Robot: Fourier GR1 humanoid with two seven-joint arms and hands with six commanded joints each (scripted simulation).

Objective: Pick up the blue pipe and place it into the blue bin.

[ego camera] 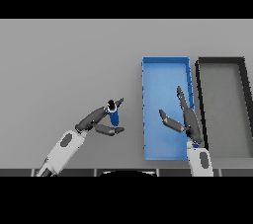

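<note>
I see left hand (101, 122) open around blue pipe (114, 116), frame centre | right hand (187, 119) spread over blue bin (164, 70), lower right

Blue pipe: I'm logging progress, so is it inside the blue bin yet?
No, the small blue pipe sits between the fingers of the left hand, left of the rectangular blue bin.

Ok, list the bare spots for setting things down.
Bare: the table left of the blue bin, and the black bin. Crowded: the blue bin's near half under the right hand; the left hand is open around the blue pipe.
</note>
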